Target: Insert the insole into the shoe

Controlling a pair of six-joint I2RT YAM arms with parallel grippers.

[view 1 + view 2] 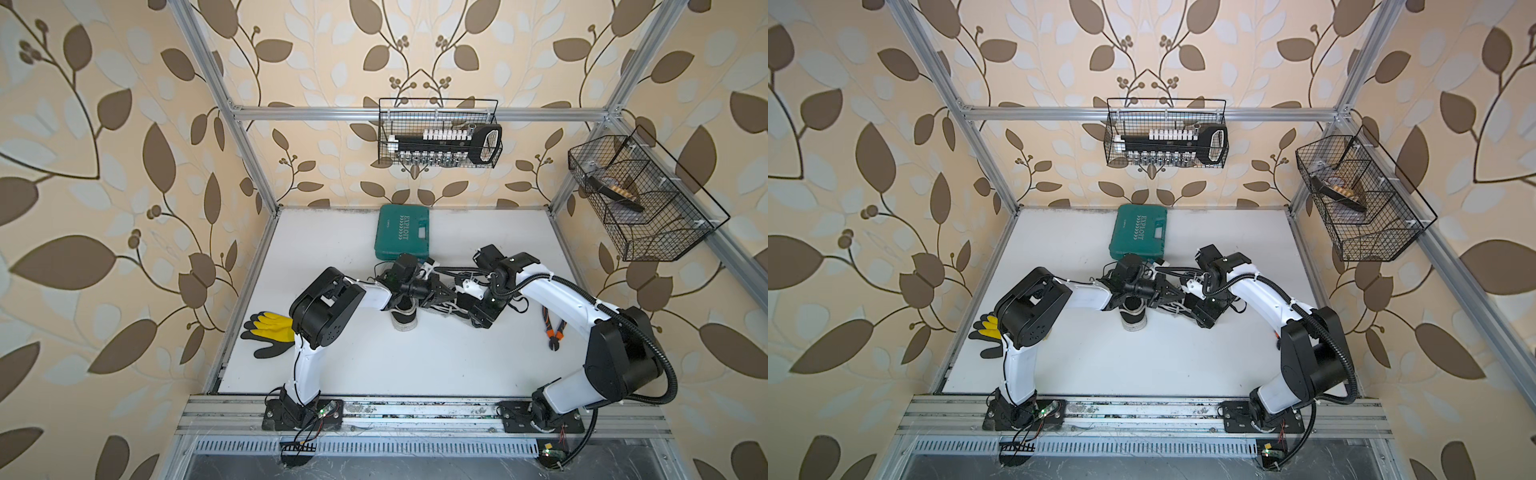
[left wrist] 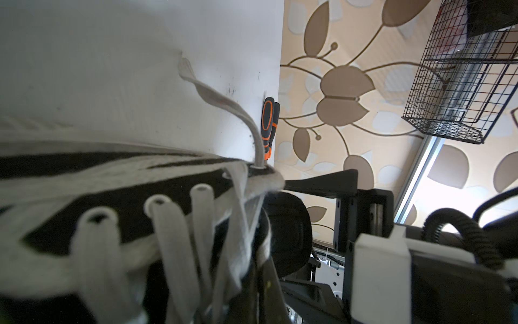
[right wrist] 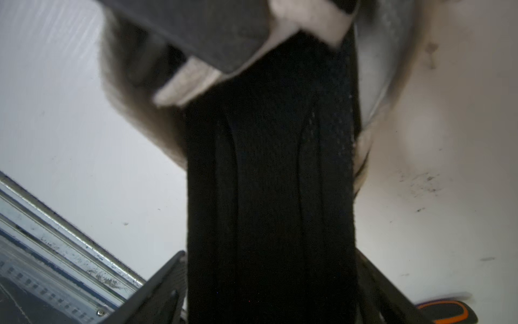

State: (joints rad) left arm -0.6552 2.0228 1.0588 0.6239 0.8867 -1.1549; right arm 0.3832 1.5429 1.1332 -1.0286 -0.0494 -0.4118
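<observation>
Jaws of the left gripper (image 1: 436, 294) are clenched at the shoe (image 1: 403, 318) upper, apparently steadying it on the worktop (image 1: 415, 361). Those of the right gripper (image 3: 269, 280) straddle the black insole (image 3: 269, 182), whose far end meets the shoe mouth; whether they grip it cannot be told.

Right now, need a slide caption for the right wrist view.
Right wrist view: black insole between the fingers of the right gripper, above the white table, pliers at the edge.

Top views high, looking down at table (image 1: 415, 365) (near-identical pair); wrist views pressed close against shoe (image 2: 112, 202).
</observation>
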